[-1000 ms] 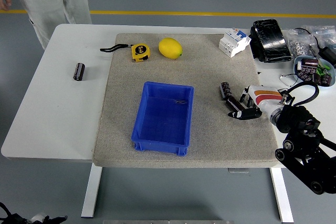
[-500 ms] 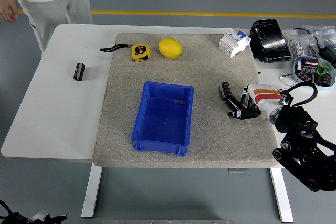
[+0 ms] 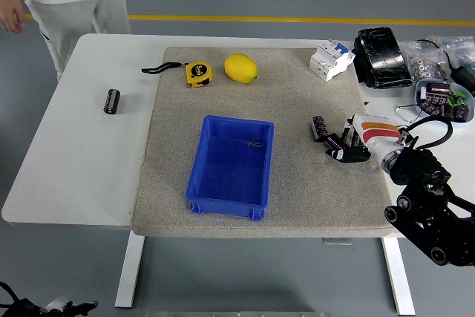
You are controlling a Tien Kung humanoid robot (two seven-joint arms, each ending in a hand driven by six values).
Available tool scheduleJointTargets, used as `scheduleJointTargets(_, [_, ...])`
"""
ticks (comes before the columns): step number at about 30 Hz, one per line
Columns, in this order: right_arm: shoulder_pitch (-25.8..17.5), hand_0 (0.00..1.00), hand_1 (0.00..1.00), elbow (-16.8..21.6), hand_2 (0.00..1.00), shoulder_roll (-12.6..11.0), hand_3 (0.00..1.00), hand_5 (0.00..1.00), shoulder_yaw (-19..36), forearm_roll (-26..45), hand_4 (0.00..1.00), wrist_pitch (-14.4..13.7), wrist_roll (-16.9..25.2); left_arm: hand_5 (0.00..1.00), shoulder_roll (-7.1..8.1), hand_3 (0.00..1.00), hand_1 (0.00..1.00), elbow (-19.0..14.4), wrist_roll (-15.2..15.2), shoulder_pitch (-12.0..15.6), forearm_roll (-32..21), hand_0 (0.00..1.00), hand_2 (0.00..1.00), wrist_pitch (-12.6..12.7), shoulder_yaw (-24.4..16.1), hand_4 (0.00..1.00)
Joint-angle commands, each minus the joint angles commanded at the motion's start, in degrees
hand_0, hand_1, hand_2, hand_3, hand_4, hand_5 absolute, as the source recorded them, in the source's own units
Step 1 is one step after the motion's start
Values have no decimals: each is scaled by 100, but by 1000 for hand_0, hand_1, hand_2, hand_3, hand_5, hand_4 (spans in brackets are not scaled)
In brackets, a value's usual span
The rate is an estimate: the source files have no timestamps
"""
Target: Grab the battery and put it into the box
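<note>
A: Blue plastic, that's the box (image 3: 231, 166), sitting open and empty near the middle of the grey mat (image 3: 297, 102) on the white surface (image 3: 82, 161). Where's the battery?

B: The battery (image 3: 320, 127) lies flat on the mat, well to the right of the box, a dark ribbed cylinder. The right hand (image 3: 346, 148) is just beside it, on its right and a little nearer the camera.

A: So which way does the hand have to go?

B: Left and slightly away from the robot. The fingers (image 3: 335, 142) point at the battery's near end and look almost in contact, though I can't say for certain that they touch.

A: And the long axis?

B: It runs roughly front to back, tilted a little, with the near end swung towards the hand. So the hand comes at it mostly from the side and the near end, which I'd judge suits a grasp across the short width.

A: Is the hand gripping anything?

B: No. The fingers are loosely curled with nothing between them; the battery is not yet taken.

A: Left arm?

B: Partly visible, at the bottom left edge. The right is the only one near.

A: There's another dark cylinder (image 3: 111, 101) far left on the bare surface.

B: Yes, well out of this hand's reach. I'd judge the near one is the target, then a carry leftward to the box
</note>
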Motion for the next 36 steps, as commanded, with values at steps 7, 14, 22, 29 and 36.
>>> scheduleJointTargets(7, [-19, 358, 376, 98, 391, -12, 454, 2, 23, 10, 836, -2, 71, 706, -2, 691, 540, 1, 1, -3, 11, 589, 633, 1, -12, 711])
scheduleJointTargets(14, [-24, 432, 392, 95, 400, -8, 452, 2, 41, -87, 782, 66, 103, 706, -2, 691, 539, 2, 2, 0, 23, 589, 633, -2, -19, 711])
scheduleJointTargets(22, [-25, 438, 397, 80, 411, -2, 450, 2, 70, -129, 741, 78, 102, 706, 0, 691, 540, 3, -5, -4, -9, 590, 634, 3, 5, 711])
scheduleJointTargets(29, [-16, 438, 400, 200, 414, -48, 451, 2, 145, -230, 750, 128, 96, 706, 4, 691, 540, 6, -9, -2, -20, 588, 634, 8, 7, 711])
scheduleJointTargets(36, [47, 452, 409, 380, 417, -117, 452, 2, 167, -328, 746, 232, 82, 705, 23, 691, 539, -1, 15, 18, 38, 590, 631, -16, -26, 712])
